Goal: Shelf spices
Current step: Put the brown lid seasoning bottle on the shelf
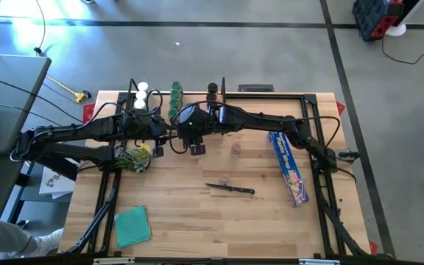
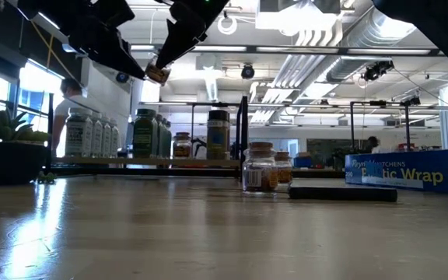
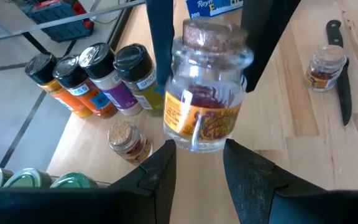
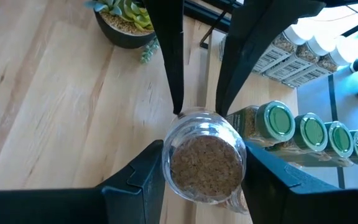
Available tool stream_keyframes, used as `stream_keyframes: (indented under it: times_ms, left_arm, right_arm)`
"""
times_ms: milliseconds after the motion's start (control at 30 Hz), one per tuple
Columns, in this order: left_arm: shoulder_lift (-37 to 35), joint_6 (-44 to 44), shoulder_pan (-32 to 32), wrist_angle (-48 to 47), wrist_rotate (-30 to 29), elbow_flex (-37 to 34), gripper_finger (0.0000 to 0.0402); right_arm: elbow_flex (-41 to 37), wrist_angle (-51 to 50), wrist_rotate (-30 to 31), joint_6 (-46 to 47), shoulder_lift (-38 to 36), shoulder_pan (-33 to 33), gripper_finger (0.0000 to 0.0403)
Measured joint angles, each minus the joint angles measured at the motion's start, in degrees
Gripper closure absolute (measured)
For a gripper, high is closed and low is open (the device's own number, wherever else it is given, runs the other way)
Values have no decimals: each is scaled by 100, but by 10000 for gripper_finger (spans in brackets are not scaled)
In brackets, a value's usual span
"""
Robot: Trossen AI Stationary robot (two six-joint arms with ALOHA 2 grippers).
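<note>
A small clear spice jar [image 3: 204, 106] with a cork lid [image 4: 205, 163] and an orange label is up in the air between both grippers, seen high in the low view [image 2: 158, 74]. My left gripper [image 3: 201, 155] is at its base. My right gripper [image 4: 204, 165] is at its top. The shelf [image 2: 193, 161] at the table's far edge carries standing jars: white-capped [image 1: 140, 92], green-capped [image 1: 175, 96], black-capped [image 3: 86, 68] and a small corked one [image 3: 126, 140]. Two more corked jars [image 1: 235, 148] [image 1: 225, 179] stand on the tabletop. My left gripper has the jar's base [image 3: 194, 144] between its two open fingertips, coming from the table's left. My right gripper has the jar's shoulder just under the cork [image 3: 244, 59] between its two fingers [image 3: 263, 31], from above, pointing down. The jar is lifted clear and tilted.
A dark-handled knife [image 1: 230, 189] lies mid-table near one corked jar. The long blue wrap box [image 1: 288, 165] lies to the right. A potted succulent [image 1: 132, 158] sits under the left arm, and a teal cloth [image 1: 132, 224] lies near the front left edge.
</note>
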Motion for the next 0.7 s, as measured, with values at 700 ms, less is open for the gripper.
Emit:
stream_keyframes:
  times_ms: [700]
  left_arm:
    - [-11,135,7,162,220,-12,398]
  right_arm:
    - [-7,252,-33,32,-22,22,247]
